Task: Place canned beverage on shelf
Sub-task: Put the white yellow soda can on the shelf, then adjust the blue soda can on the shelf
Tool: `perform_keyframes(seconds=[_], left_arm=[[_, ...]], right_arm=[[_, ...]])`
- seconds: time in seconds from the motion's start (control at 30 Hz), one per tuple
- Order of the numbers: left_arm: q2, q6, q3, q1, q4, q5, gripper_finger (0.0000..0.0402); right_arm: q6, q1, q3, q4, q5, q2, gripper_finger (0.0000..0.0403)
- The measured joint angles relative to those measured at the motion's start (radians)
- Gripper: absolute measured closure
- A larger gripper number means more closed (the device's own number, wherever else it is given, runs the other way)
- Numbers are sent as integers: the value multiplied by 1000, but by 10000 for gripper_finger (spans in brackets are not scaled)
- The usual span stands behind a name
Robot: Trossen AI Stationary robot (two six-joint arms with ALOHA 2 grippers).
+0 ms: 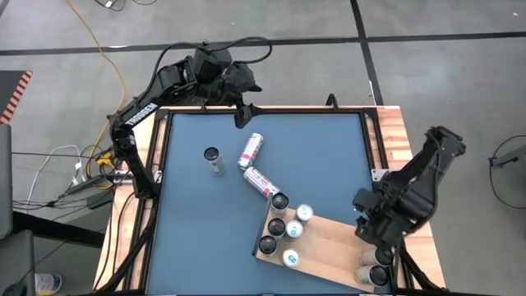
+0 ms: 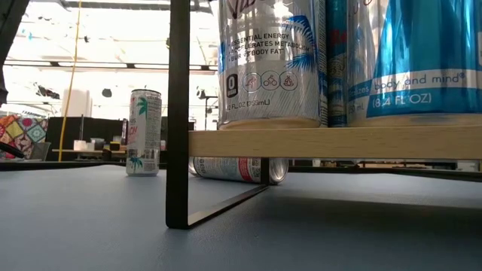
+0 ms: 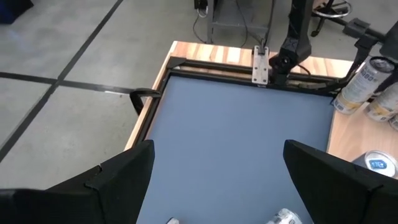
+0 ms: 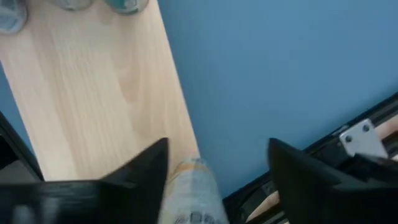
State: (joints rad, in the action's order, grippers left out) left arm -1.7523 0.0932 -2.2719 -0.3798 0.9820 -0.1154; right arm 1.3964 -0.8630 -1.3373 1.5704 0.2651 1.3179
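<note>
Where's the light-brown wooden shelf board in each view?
High view: the flat light-brown wooden shelf board lies lower right of centre on the blue-grey tabletop, cans on its left end.
Low view: a pale horizontal edge across the middle, cans standing on it.
Left wrist view: a corner at the right edge.
Right wrist view: fills the left half.
Shared landmark: the blue-grey tabletop.

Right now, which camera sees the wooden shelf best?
The high view: it shows the whole shelf from above, with cans standing on it. The low view sees only its front edge. The right wrist view shows a close stretch of board; the left wrist view only a corner.
</note>
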Motion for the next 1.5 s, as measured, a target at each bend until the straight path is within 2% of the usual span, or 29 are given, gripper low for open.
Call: perform_keyframes(seconds=[0.27,0.33,0.53,0.63,0.77,1.13,1.33,1.5], left_arm=[[-1,29,5,0,44,5,58],[-1,30,5,0,49,4,58],[-1,39,5,0,55,4,58],[-1,43,5,0,56,4,58],[-1,43,5,0,57,4,58],[-1,32,5,0,58,3,58],[-1,30,5,0,59,1,58],[0,28,5,0,58,2,58]], right_arm=[[-133,77,0,0,-51,-24,365],[-143,69,0,1,-54,-23,392],[-75,56,37,0,-85,-23,381],[-45,40,54,3,-137,-21,389],[-14,23,54,-15,-141,-22,401],[118,-72,54,-10,-183,-22,402],[131,-83,54,-3,-178,-22,402],[87,-51,26,0,-105,-22,402]])
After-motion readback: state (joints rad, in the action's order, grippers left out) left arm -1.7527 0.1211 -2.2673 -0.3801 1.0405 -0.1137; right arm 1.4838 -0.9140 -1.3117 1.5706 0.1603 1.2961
